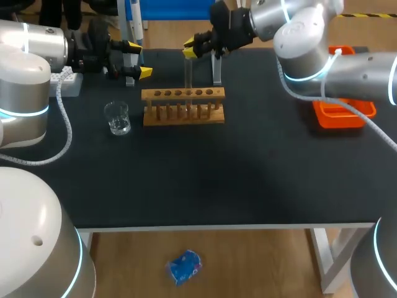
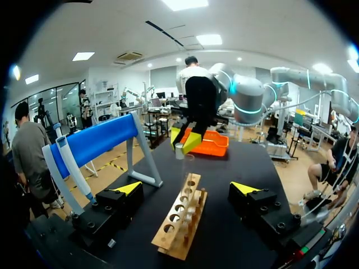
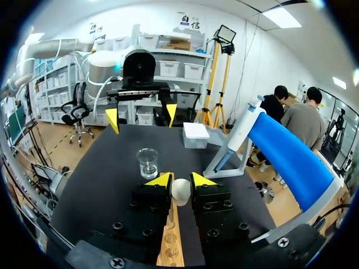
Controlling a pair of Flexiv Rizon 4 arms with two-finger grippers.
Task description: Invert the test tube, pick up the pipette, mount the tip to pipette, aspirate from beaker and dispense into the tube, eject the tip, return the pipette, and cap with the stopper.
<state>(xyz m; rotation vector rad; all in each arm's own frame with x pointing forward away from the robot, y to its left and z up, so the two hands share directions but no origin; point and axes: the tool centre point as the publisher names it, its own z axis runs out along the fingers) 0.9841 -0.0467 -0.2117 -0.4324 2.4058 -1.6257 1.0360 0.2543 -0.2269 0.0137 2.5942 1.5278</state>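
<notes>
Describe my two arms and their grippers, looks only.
The left arm and right arm are rounded silver-grey casings with glowing light-blue rings at the joints; a pale cable trails along each. The left gripper and right gripper are black and blocky, with wedge-shaped yellow tips.

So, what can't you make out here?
Head view: the right arm covers part of the orange tray, hiding its contents.
Right wrist view: the right claw, shut on the stopper, hides all but its rounded end.
Head view: the beaker is too small to judge its liquid.
Head view: the top edge cuts off the blue stand.
</notes>
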